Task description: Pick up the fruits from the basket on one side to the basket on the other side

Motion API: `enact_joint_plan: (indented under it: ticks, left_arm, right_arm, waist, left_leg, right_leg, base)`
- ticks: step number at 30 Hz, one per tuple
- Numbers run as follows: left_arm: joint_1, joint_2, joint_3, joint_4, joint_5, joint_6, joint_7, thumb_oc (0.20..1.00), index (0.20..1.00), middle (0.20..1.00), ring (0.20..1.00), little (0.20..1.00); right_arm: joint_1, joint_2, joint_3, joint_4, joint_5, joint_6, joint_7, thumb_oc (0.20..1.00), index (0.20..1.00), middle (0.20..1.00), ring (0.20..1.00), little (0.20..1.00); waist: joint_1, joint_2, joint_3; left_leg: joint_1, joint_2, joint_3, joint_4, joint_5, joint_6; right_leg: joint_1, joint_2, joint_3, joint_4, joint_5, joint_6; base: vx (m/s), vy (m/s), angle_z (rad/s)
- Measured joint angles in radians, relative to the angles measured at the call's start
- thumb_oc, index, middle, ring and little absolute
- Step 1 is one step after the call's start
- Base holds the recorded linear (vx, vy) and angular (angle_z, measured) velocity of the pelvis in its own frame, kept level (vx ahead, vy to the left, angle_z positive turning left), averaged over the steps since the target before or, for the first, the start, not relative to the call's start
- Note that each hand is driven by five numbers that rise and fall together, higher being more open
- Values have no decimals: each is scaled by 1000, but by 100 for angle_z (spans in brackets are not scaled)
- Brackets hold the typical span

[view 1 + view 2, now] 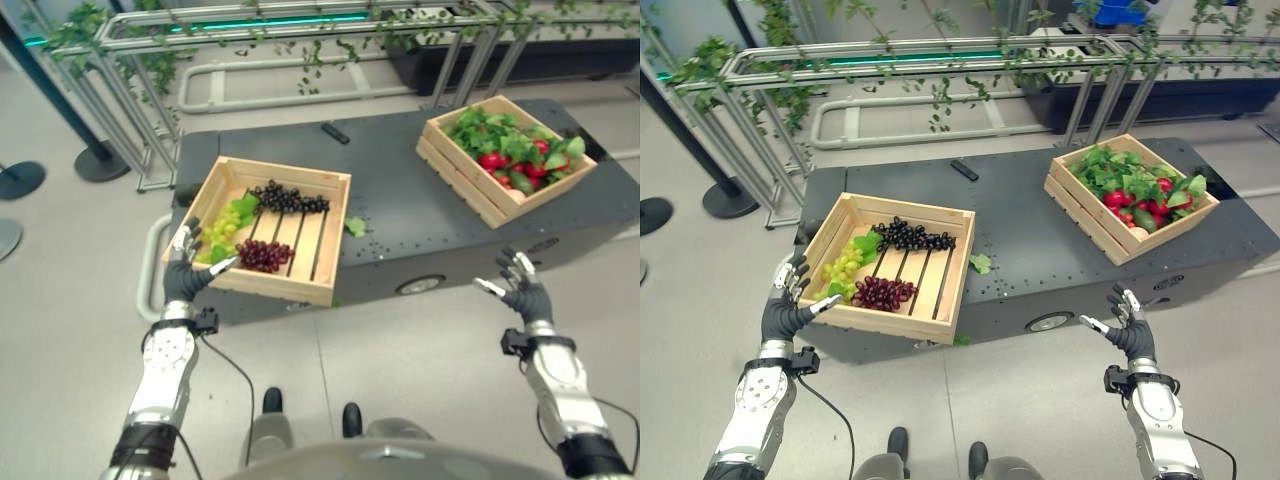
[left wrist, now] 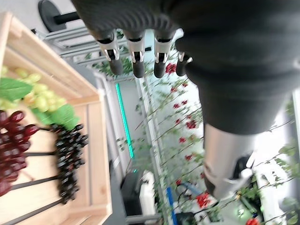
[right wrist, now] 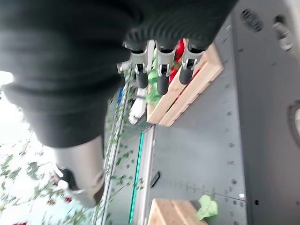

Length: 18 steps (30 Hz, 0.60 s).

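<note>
While my left hand [image 1: 186, 272] hovers empty, fingers spread, at the near corner of the left crate [image 1: 283, 172], green grapes [image 1: 224, 228], red grapes [image 1: 264, 254] and black grapes [image 1: 288, 199] all lie there, unmoved. Bare dark platform [image 1: 395, 205] separates the right crate [image 1: 497, 209]; my right hand [image 1: 520, 285] waits spread, empty.

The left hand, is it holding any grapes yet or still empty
Empty. The left hand is open, fingers relaxed, at the crate's near-left corner; the grape bunches all lie inside.
</note>
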Motion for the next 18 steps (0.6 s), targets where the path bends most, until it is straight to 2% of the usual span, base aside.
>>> enact_joint_plan:
  ticks: [3,5,9,18]
  left_arm:
    - [-3,2,0,-1,-11,0,-2,1000,1000,1000,1000,1000]
    - [-2,8,1,1,-18,0,-5,1000,1000,1000,1000,1000]
    - [1,21,0,20,-17,0,-8,1000,1000,1000,1000,1000]
    - [31,23,0,24,-16,2,-10,1000,1000,1000,1000,1000]
  right_arm:
    - [-2,21,13,2,-1,0,9,1000,1000,1000,1000,1000]
    - [-7,31,16,6,-1,0,10,1000,1000,1000,1000,1000]
    - [-21,48,17,12,-1,0,9,1000,1000,1000,1000,1000]
    - [-18,48,16,17,-1,0,8,1000,1000,1000,1000,1000]
  waist:
    - [-9,-5,-1]
    - [-3,-7,-3]
    - [-5,-16,-15]
    - [-9,-31,-45]
  left_leg:
    - [46,-48,44,-68,17,42]
    - [79,-64,58,-103,22,53]
    - [93,-76,68,-106,13,64]
    - [109,-67,79,-106,8,57]
  right_leg:
    - [10,-51,21,-13,-4,44]
    - [38,-64,30,-45,5,62]
    - [64,-79,35,-81,16,71]
    - [88,-70,36,-107,30,67]
  base:
    - [21,132,-19]
    - [24,109,-18]
    - [26,82,-3]
    - [22,26,-3]
